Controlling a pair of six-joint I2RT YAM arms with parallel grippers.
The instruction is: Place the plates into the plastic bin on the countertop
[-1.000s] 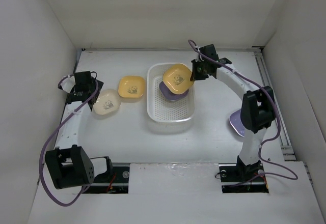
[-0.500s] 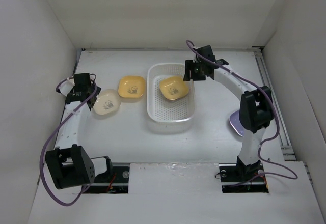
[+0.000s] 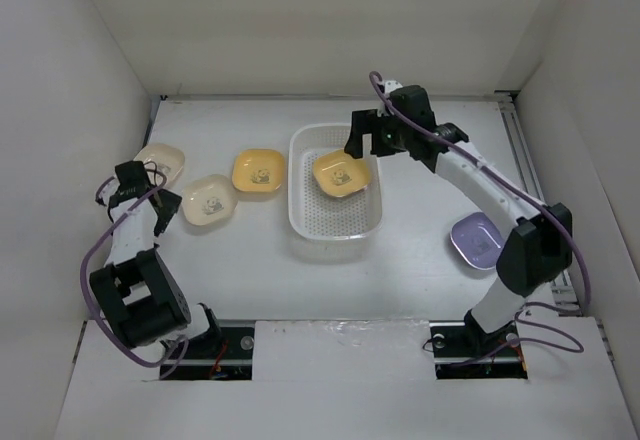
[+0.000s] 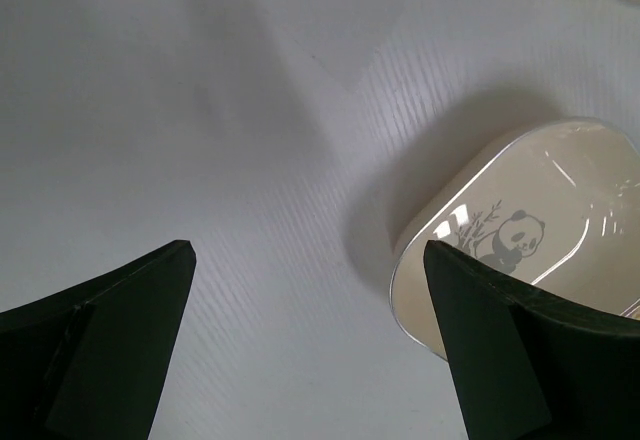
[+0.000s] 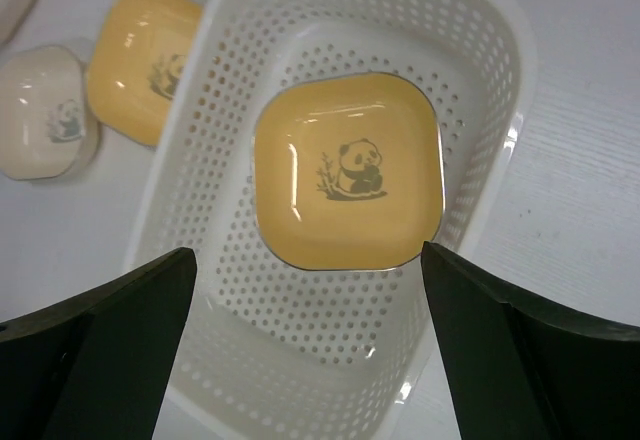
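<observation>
The top view is bright, with even light from above. In my left wrist view the shiny cream plastic plate with a panda (image 4: 530,230) drops a soft grey shadow to its left on the flat white countertop (image 4: 200,110). The glossy yellow square plate (image 5: 345,185) shows small white glints. The black fingers (image 5: 100,360) look dark, with no detail.

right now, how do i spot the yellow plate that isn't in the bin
Find the white perforated plastic bin in the middle of the white countertop. Just left of its rim lies a yellow rounded-square plastic plate with a dark panda picture. Its yellow twin sits inside the bin, and the next plate leftward is cream.
</observation>
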